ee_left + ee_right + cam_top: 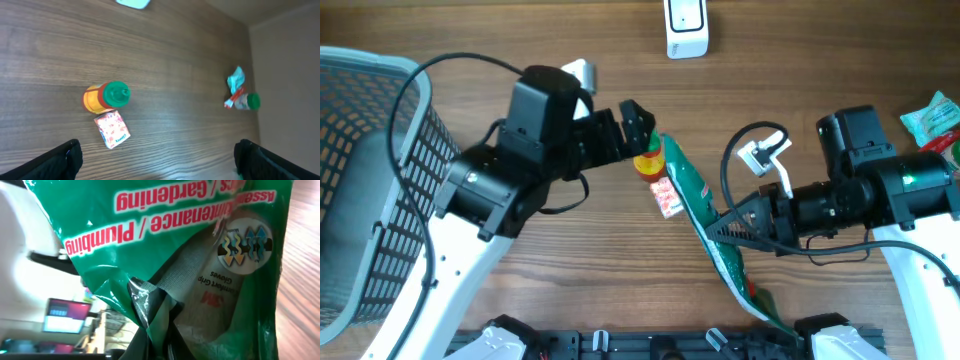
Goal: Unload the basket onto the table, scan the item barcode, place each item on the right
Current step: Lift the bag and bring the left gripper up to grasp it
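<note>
A small yellow bottle (648, 162) with a green cap and a red-and-white packet (666, 197) lay just beside the upper end of the green glove pack (692, 185), under the wide-open left gripper (157, 155). A white scanner (686, 28) stood at the far edge of the counter (570, 270), a mesh basket (380, 150) at the left and a teal packet (932, 115) far right. Bare wood lay between pack and scanner. The right gripper (712, 226) was clamped on the pack's middle. Its print read "Plumbing / Gardening" and "Comfort Grip Gloves".
</note>
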Controlling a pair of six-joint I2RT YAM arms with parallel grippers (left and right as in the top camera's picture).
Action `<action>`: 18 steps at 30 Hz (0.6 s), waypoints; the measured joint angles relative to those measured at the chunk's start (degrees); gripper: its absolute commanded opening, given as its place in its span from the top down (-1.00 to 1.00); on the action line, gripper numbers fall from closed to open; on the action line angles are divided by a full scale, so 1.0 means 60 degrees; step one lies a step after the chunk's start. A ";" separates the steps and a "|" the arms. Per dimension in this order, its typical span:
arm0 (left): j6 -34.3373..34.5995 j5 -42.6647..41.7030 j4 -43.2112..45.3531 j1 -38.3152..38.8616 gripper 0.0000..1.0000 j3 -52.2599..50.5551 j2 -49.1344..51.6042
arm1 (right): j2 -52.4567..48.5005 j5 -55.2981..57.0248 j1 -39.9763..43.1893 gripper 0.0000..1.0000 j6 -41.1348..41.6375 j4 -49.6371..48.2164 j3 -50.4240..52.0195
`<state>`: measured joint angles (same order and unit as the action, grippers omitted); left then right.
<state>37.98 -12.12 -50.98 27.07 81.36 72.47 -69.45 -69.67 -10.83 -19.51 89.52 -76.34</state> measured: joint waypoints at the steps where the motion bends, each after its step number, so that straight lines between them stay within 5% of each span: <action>1: 0.0124 -0.0004 0.0000 -0.0087 -1.00 0.0000 -0.0120 | 0.0000 0.0266 0.0000 0.91 0.0000 -0.0044 0.0000; 11: 0.0372 0.1024 -0.0586 -0.0168 -1.00 -0.0004 -0.3748 | 0.0000 0.0849 0.0000 0.91 0.0033 -0.0543 0.0000; 18: 0.0514 0.2109 -0.0998 -0.0168 -1.00 -0.1432 -0.6277 | 0.0000 -0.1038 0.0000 0.92 0.1155 -0.0874 0.0004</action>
<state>41.06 0.54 -56.97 26.06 72.77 34.81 -69.45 -75.90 -10.83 -12.58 84.27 -76.31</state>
